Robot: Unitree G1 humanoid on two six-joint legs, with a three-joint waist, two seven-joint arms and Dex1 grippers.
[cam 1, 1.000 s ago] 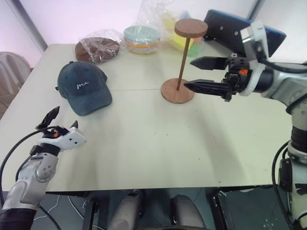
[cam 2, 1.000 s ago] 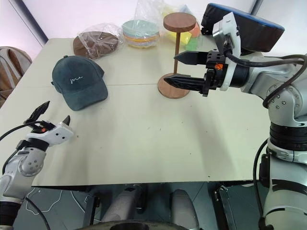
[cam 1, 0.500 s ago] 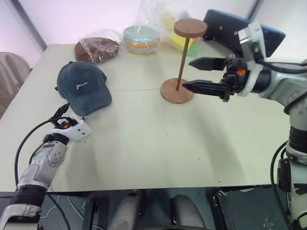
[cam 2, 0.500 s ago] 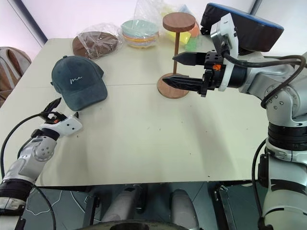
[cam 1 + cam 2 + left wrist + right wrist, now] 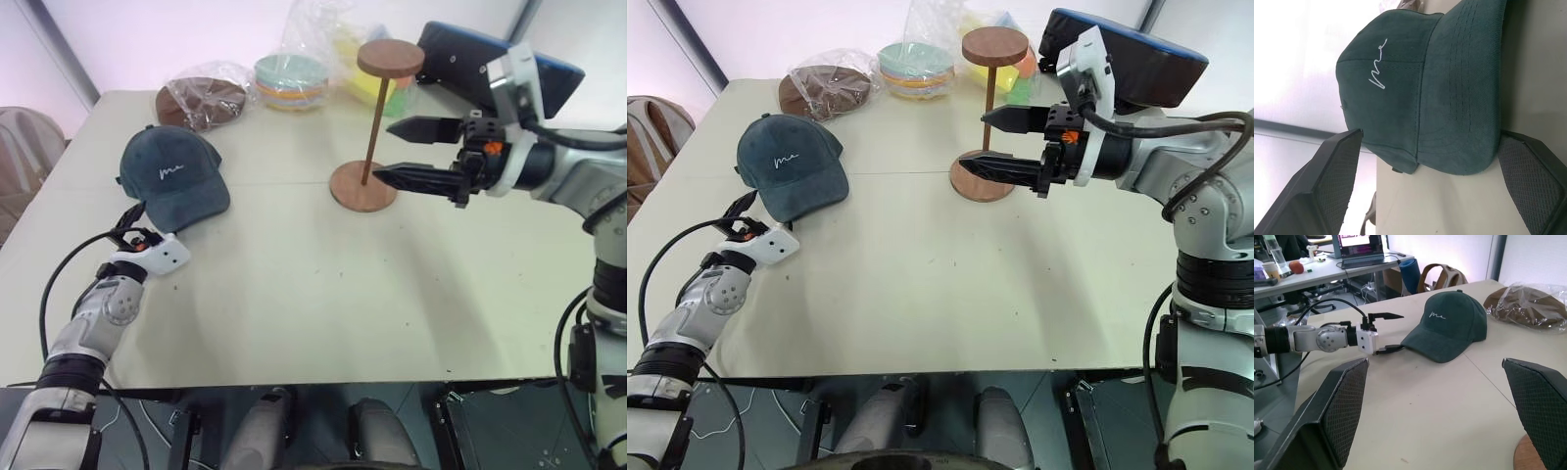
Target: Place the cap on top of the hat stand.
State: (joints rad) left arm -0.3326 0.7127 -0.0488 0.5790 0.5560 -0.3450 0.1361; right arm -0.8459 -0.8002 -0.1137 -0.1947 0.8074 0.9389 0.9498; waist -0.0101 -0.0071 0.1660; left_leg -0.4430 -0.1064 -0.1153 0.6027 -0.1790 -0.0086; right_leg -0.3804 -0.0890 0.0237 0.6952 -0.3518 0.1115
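The dark teal cap (image 5: 174, 181) lies on the table at the left, brim toward me. My left gripper (image 5: 145, 227) is open and level at the brim's front edge. In the left wrist view the cap (image 5: 1435, 98) sits between the spread fingers (image 5: 1334, 169); from the right wrist view one finger looks right at the brim, contact unclear. The brown wooden hat stand (image 5: 373, 122) is upright at mid-table with its top disc bare. My right gripper (image 5: 384, 151) hangs open above the table just right of the pole, pointing left, holding nothing.
A brown round thing in clear plastic (image 5: 201, 101), a stack of pastel plates (image 5: 290, 80) and a plastic bag of yellow and green items (image 5: 355, 54) line the table's far edge. A dark padded object (image 5: 490, 64) sits behind my right arm.
My left gripper has moved forward across the table up to the cap's brim, still open. The right gripper, cap and stand have stayed put.
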